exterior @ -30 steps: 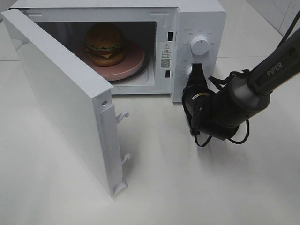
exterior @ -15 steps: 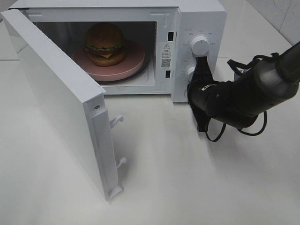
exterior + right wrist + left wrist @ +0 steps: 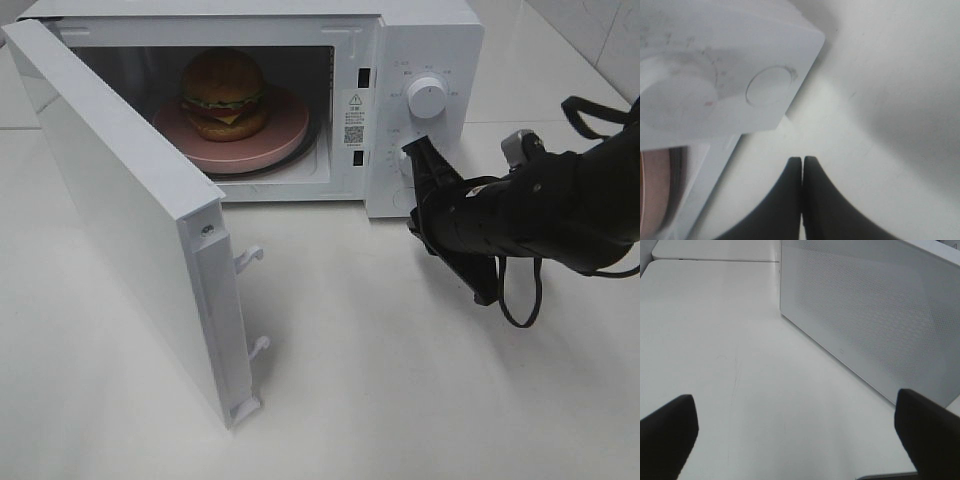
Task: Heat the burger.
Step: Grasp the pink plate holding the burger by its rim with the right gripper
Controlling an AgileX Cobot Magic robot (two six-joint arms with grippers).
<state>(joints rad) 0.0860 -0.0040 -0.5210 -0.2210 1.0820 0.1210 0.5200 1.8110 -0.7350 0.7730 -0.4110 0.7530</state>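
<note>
- the burger [image 3: 223,92] sat on the pink plate [image 3: 285,135] inside the cavity of the white microwave [image 3: 440,35], so loading looked done. by my reading the step in hand was shutting the door [image 3: 120,220], which stood swung wide open on the left side.
- the right tool [image 3: 417,150] had its fingers pressed together on nothing. its tip was just in front of the control panel by the lower knob [image 3: 405,158], under the upper knob [image 3: 427,97]. the right wrist view showed the two fingertips meeting with no gap.
- the left tool [image 3: 795,432] was spread fully wide and held nothing. it hung over the desk [image 3: 715,340] facing the door's perforated outer face, and was out of the high view.
- to close well, the left tool likely needed to push flat on that outer face near the free edge, far from the hinge. a steady arc would let the latch hooks [image 3: 255,256] enter their slots squarely.
- the right arm was best kept at the panel side, clear of the door's swing and ready for a knob.
- a hard shove risked sliding the microwave on the smooth desk or jolting the burger off the plate, so a gentle press until the latch seated seemed the safer way.
</note>
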